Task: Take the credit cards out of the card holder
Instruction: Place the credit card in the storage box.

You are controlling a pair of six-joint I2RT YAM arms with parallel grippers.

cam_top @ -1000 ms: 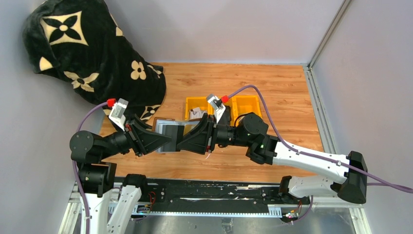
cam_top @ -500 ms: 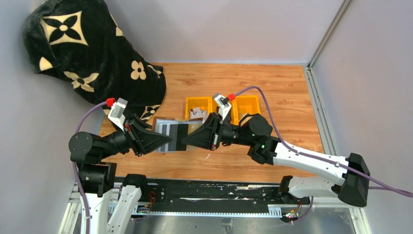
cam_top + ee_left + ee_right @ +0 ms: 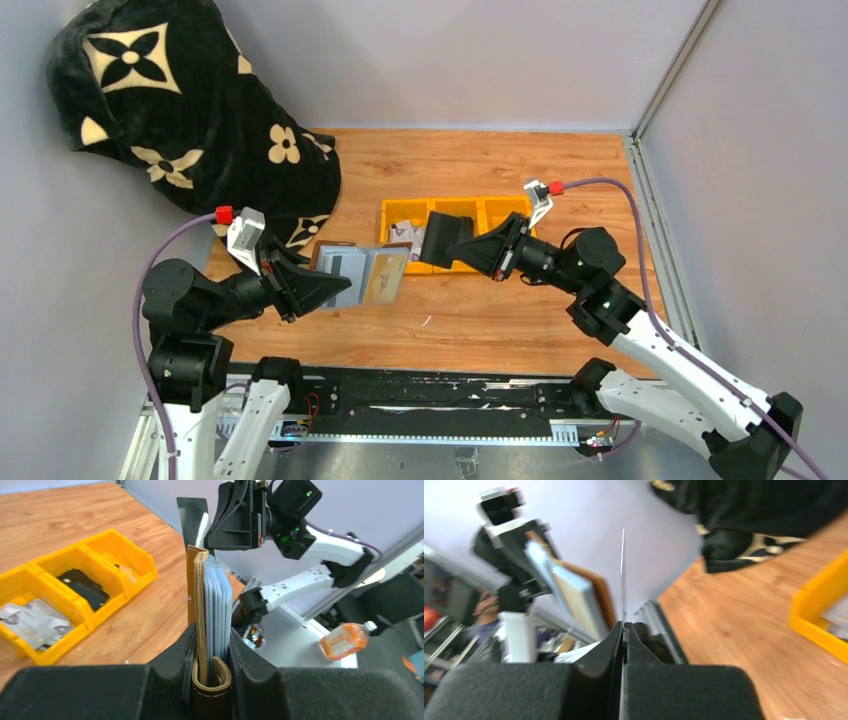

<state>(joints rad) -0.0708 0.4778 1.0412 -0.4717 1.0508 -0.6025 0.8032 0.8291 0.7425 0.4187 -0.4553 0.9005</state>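
My left gripper (image 3: 335, 285) is shut on the brown leather card holder (image 3: 328, 262), holding it tilted above the table. Between its fingers (image 3: 186, 647) I see the holder's fold (image 3: 199, 605) and several grey-blue credit cards (image 3: 218, 600) still packed inside; a tan card face (image 3: 385, 275) shows from above. My right gripper (image 3: 465, 248) is shut on one dark card (image 3: 442, 232), clear of the holder and over the yellow tray (image 3: 400, 210). That card is a thin edge-on line (image 3: 623, 575) rising from the pinched jaws of the right gripper (image 3: 623, 626).
The yellow three-compartment tray (image 3: 117, 550) holds a small black object (image 3: 82, 587) and silvery cards (image 3: 32, 622). A black blanket with cream flowers (image 3: 170, 100) is heaped at the back left. Grey walls close in at the back and right.
My right gripper shut on a dark card at the holder, drew it out and carried it right, over the yellow tray. The left gripper kept hold of the card holder, nearly still.
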